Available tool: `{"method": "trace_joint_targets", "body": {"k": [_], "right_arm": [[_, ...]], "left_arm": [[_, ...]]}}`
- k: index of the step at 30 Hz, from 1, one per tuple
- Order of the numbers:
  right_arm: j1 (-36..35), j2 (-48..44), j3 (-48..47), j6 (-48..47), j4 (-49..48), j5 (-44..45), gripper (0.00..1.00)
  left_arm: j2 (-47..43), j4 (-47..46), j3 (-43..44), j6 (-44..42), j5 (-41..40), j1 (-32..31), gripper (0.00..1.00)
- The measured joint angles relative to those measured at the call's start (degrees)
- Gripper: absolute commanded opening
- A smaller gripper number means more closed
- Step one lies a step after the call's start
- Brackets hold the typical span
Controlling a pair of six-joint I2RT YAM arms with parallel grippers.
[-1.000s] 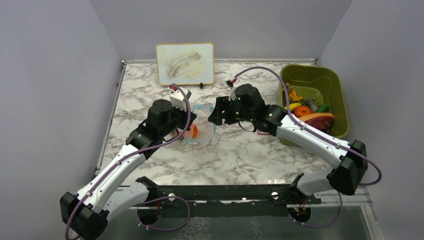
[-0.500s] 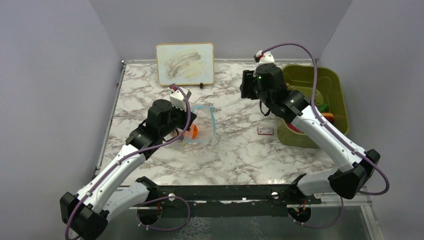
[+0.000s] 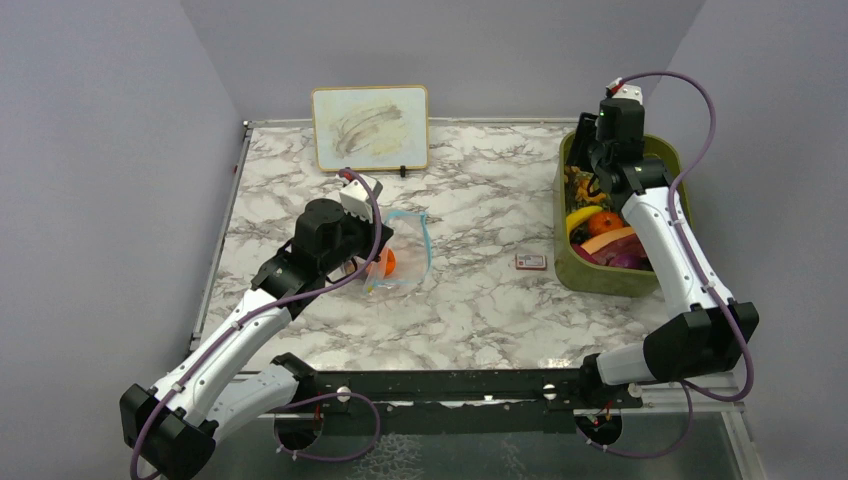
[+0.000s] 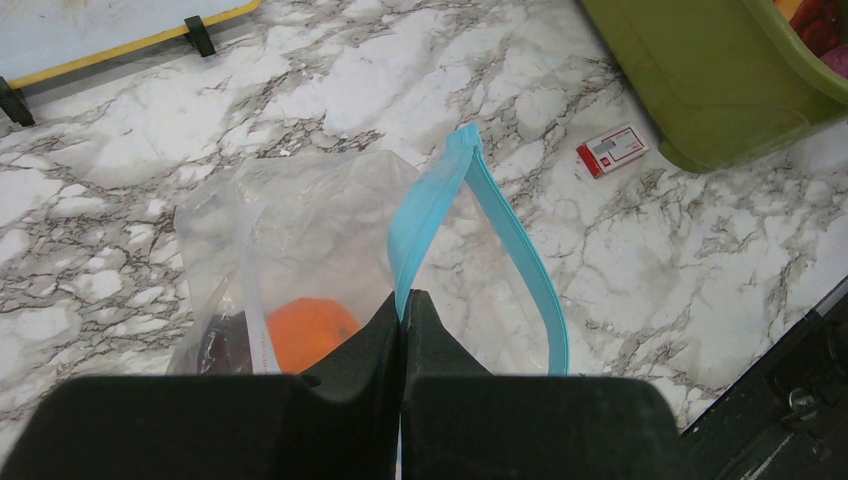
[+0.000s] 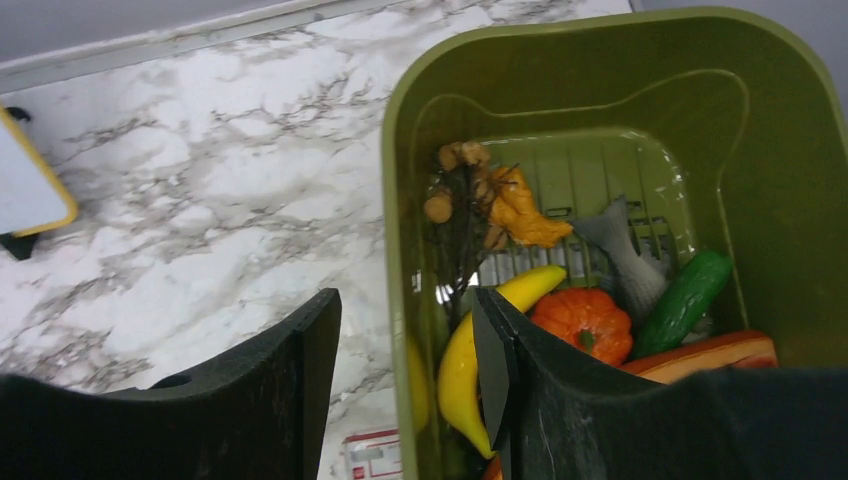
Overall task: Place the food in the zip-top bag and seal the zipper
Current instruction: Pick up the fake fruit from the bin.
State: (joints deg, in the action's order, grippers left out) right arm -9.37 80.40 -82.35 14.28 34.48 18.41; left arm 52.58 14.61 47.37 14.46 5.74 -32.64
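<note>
L gripper (image 4: 402, 300) pinches the thin light-blue zipper strip (image 4: 500, 215) of the clear soft bag (image 3: 405, 250), mid-left in top view. R gripper (image 5: 405, 320), apart & empty, hangs over olive-green plastic bin (image 3: 600, 279), upper right. Best: drop straight onto the middle of the yellow toy banana (image 5: 465, 360).

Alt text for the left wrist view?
The left gripper, shut, pinches the light-blue zipper at the open mouth of the zip-top bag, which holds an orange toy fruit and a dark piece. Beyond, on the marble table, lie a red-and-white box and the olive-green bin.
</note>
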Motion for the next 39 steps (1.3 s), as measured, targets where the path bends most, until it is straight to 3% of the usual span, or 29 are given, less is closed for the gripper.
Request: {"method": "trace_joint_targets", "body": {"k": [8, 15, 22, 39], "right_arm": [[8.7, 10.4, 1.8, -2.6, -2.9, -6.0, 0.50], [9.1, 19.8, 3.1, -5.7, -3.4, -7.8, 0.43], [9.1, 22.2, 3.1, -8.2, -6.3, -7.9, 0.41], [10.8, 30.2, 0.2, -13.7, -7.7, -8.7, 0.47]], "left_arm": [[0.0, 0.0, 0.0, 0.0, 0.0, 0.0, 0.00], [0.0, 0.0, -0.1, 0.0, -0.7, 0.0, 0.00], [0.0, 0.0, -0.1, -0.1, -0.9, 0.0, 0.00], [0.5, 0.0, -0.1, -0.1, -1.0, 0.0, 0.00]]}}
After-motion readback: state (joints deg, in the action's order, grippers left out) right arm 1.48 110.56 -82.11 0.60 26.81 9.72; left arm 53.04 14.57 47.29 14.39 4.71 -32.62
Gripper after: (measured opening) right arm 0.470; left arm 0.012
